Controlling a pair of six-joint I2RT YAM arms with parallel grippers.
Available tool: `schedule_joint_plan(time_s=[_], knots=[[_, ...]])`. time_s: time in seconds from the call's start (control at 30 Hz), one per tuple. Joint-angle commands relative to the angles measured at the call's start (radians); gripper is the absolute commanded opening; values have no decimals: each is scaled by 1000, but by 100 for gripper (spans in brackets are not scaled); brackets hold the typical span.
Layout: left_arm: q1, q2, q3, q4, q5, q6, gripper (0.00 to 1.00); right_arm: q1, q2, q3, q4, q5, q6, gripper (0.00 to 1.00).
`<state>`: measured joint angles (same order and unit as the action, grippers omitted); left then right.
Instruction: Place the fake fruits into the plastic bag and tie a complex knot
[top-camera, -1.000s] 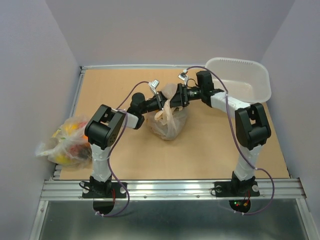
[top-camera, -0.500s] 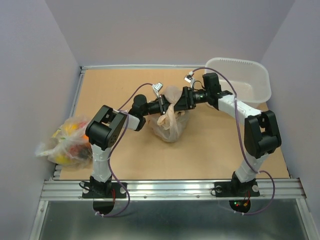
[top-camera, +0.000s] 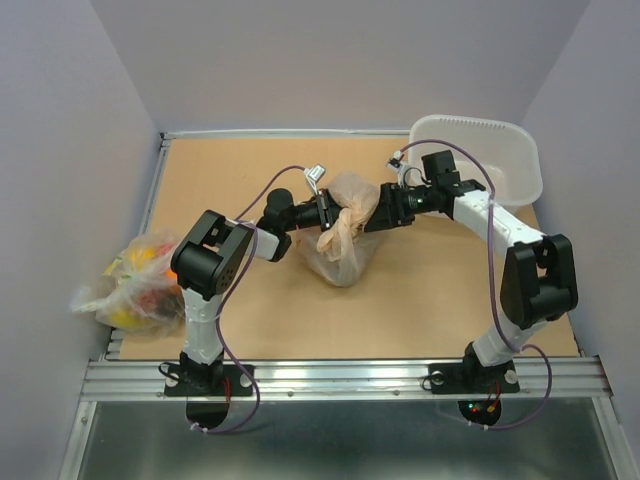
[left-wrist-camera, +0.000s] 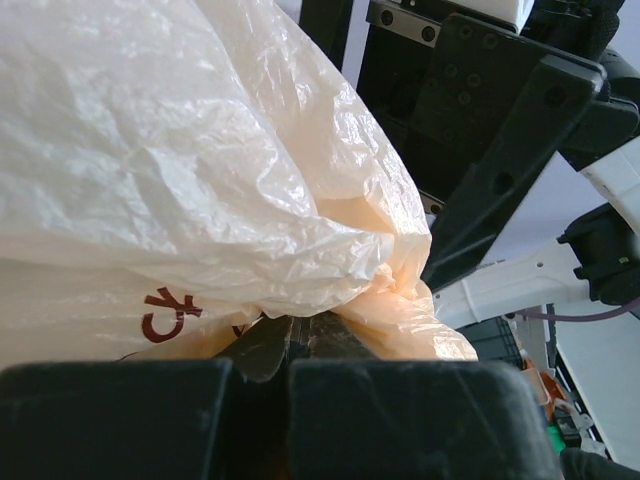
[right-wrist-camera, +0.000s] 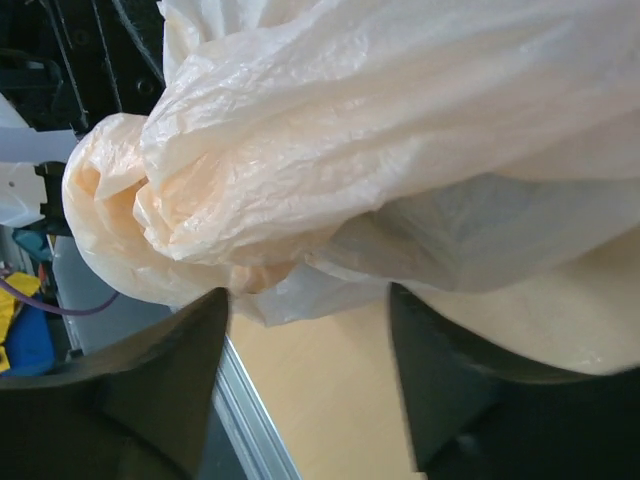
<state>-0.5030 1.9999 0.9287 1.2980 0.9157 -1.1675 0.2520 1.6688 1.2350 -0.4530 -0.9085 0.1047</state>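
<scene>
The plastic bag (top-camera: 340, 255) sits at the middle of the table, cream-white and crinkly, its top gathered into a bunched lump (top-camera: 345, 212). My left gripper (top-camera: 326, 212) is shut on a fold of the bag's top; in the left wrist view (left-wrist-camera: 300, 335) its jaws are pressed together under the plastic (left-wrist-camera: 200, 180). My right gripper (top-camera: 380, 208) is open just right of the bunched top. In the right wrist view (right-wrist-camera: 310, 320) its two fingers stand wide apart below the bag (right-wrist-camera: 380, 130), holding nothing. I cannot make out knot tails. No fruit shows through the bag.
A white rigid tub (top-camera: 500, 180) stands at the back right, close behind my right arm. A second bag with coloured fruit (top-camera: 135, 280) lies at the left table edge. Grey walls enclose the table on three sides.
My right arm has drawn back to the right, away from the bag's top, which has puffed out rightward. My left gripper has stayed in place, shut on the bag.
</scene>
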Motion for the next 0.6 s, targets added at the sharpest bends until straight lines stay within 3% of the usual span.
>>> schedule_joint_plan(time_s=[0.0, 0.07, 0.17, 0.3, 0.57], knots=[[-5, -30, 10, 152, 15, 22, 0, -25, -76, 6, -75, 34, -59, 64], [-5, -29, 13, 153, 15, 19, 0, -25, -95, 7, -73, 4, -60, 50], [-5, -27, 13, 158, 15, 16, 0, -25, -66, 29, -72, -58, -37, 43], [-5, -26, 16, 155, 15, 15, 0, -25, -31, 55, -72, -105, -19, 43], [-6, -23, 21, 150, 15, 22, 0, -14, 11, 102, -69, -127, -20, 54]])
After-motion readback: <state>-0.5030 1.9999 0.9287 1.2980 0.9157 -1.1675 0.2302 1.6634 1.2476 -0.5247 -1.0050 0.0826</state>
